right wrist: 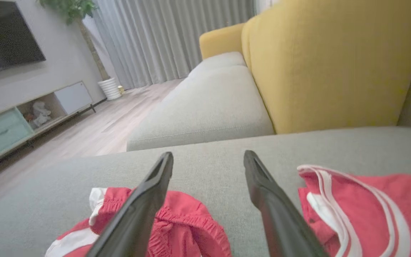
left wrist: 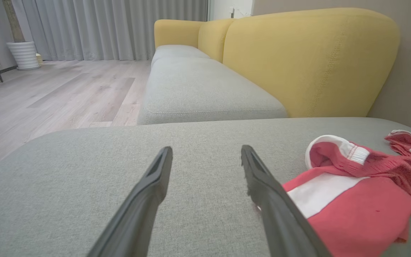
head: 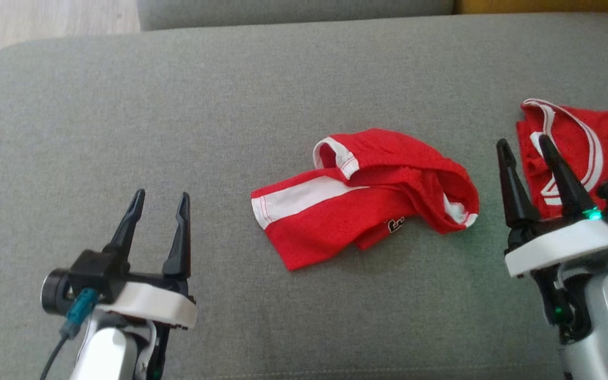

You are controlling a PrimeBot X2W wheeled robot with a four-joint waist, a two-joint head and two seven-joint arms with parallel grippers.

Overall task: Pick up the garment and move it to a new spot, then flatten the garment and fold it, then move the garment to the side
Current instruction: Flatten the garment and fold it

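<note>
The red shorts lay crumpled in the middle of the gray sofa, their long side running left to right. Both claws were wide open and held nothing. The right claw was just beside the shorts' right end. The left claw was farther off.

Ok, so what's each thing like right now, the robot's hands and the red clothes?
left hand: open, holding nothing.
right hand: open, holding nothing.
middle red garment: bunched up on the grey cushion, not flattened, not held.
right red garment: lying fairly flat, partly out of frame.
</note>
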